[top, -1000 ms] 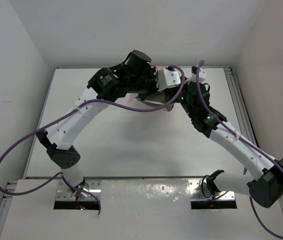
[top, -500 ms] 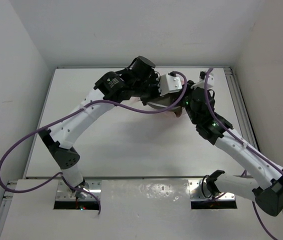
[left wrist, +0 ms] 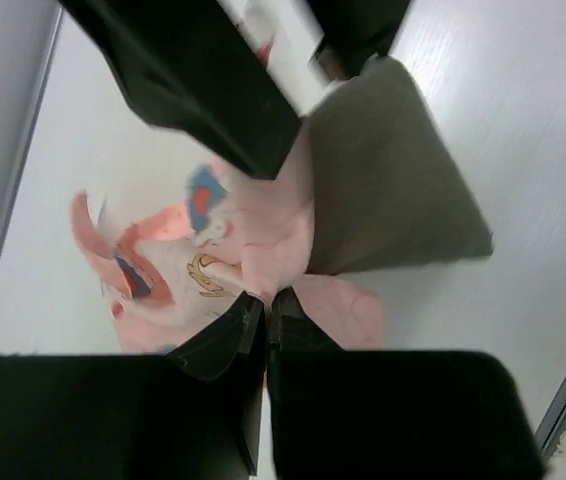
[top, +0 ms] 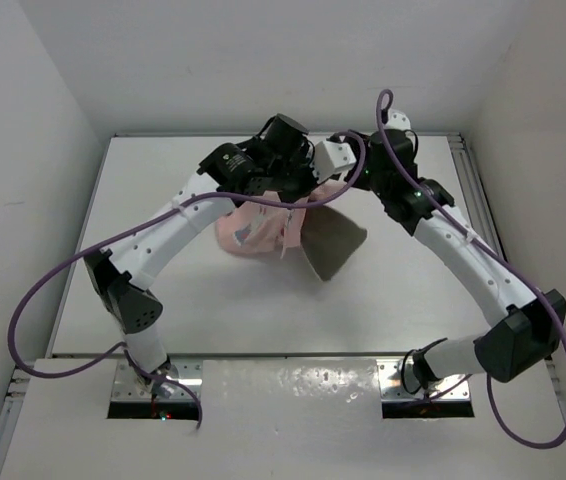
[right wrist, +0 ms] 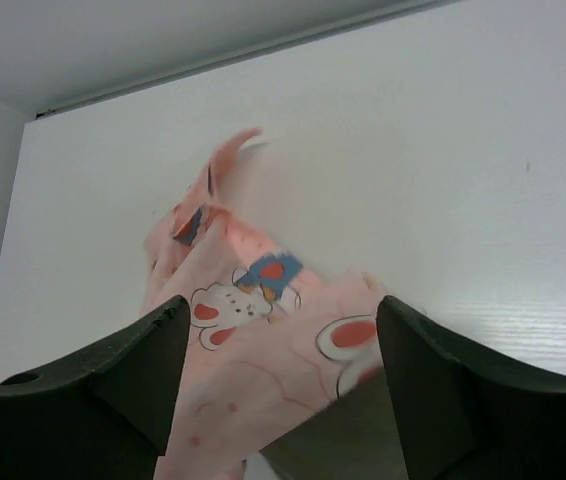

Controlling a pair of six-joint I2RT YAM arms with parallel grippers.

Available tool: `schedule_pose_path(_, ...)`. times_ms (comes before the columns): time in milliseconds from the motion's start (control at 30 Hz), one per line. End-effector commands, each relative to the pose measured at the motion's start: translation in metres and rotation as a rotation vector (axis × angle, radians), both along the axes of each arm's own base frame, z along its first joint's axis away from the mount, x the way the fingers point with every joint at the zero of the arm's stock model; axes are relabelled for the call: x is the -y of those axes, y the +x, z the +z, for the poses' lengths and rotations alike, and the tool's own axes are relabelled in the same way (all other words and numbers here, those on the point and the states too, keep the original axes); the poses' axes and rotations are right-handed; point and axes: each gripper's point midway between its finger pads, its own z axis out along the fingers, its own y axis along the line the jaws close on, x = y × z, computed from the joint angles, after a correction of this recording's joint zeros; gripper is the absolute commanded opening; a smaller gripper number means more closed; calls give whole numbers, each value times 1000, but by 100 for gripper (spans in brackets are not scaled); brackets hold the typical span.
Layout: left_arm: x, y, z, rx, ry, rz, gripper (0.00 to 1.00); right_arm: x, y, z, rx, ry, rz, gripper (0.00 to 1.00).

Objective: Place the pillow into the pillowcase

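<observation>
Pillowcase (top: pixel 248 225): hanging from the left gripper above the white table (top: pixel 213 300), under the two wrists. Pink cloth. White rabbits and blue and red patches show in both wrist views.

Left gripper (left wrist: pixel 265 305): jaws pressed together, with a fold of the pillowcase pinched at the tips. The grip is on the pillowcase's right-hand part, close to where the cloth meets the pillow. The cloth runs up to the fingertips there.

Pillow (top: pixel 333 240): just right of the pillowcase and touching it. It looks plain olive-brown from here and lies at an angle to the pillowcase. Its left edge goes under the pink cloth. Cannot tell whether that edge is inside the sack or only beneath a flap. Most of the pillow sits outside the pillowcase, uncovered.

Right gripper (right wrist: pixel 283 310): over the pillowcase's far right part, jaws spread wide, nothing gripped between them. Its wrist view looks past both fingers (right wrist: pixel 133 390) onto the rabbit print, with a dark strip of pillow at the bottom edge. No contact with the cloth can be made out.
</observation>
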Motion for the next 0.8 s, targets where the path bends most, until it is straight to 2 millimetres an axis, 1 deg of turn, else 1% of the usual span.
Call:
schedule_pose_path(0,5,32,64,167,-190,118,0,2,-4,47,96,-71,71,75)
schedule_pose_path(33,5,37,67,175,-193,136,0,3,-9,53,110,-76,81,76)
schedule_pose_path(67,3,39,82,202,-216,149,0,6,-12,53,111,-84,83,77)
schedule_pose_path(133,-2,43,90,221,-218,167,0,11,-17,56,127,-94,90,78)
schedule_pose_path(167,-6,44,94,239,-210,187,0,17,-23,58,139,-89,95,78)
schedule_pose_path(200,-8,44,92,236,-202,189,0,21,-25,58,144,-92,99,78)
schedule_pose_path(233,-9,42,89,231,-195,182,0,24,-27,49,135,-106,106,78)
schedule_pose_path(267,-10,41,87,230,-187,176,0,27,-32,50,141,-102,132,74)
schedule_pose_path(300,-10,39,81,219,-175,169,0,28,-34,44,138,-110,152,70)
schedule_pose_path(333,-11,37,80,216,-171,161,0,28,-38,26,114,-146,187,65)
schedule_pose_path(367,-9,33,69,195,-154,135,0,29,-40,19,109,-154,204,60)
schedule_pose_path(400,-7,31,63,182,-148,120,0,30,-44,11,104,-171,223,54)
schedule_pose_path(433,-7,28,61,176,-145,111,0,31,-49,-11,60,-181,229,54)
schedule_pose_path(467,-7,27,50,157,-127,108,0,35,-50,-19,46,-175,218,55)
schedule_pose_path(500,-7,27,46,150,-127,107,0,34,-54,-29,21,-161,232,61)
schedule_pose_path(533,-7,25,43,144,-120,105,0,38,-60,-51,-33,-149,223,65)
schedule_pose_path(600,-7,24,34,124,-115,103,0,39,-70,-74,-94,-113,235,72)
schedule_pose_path(633,-6,23,33,122,-117,102,0,37,-76,-83,-117,-73,236,80)
schedule_pose_path(667,-5,22,25,102,-110,101,0,38,-84,-108,-149,-57,228,83)
schedule_pose_path(700,-3,20,23,90,-114,89,0,37,-87,-119,-159,-31,219,87)
schedule_pose_path(733,-2,19,19,82,-111,83,0,38,-99,-147,-213,7,199,91)
schedule_pose_path(767,-1,18,11,66,-103,79,0,34,-92,-147,-164,45,188,97)
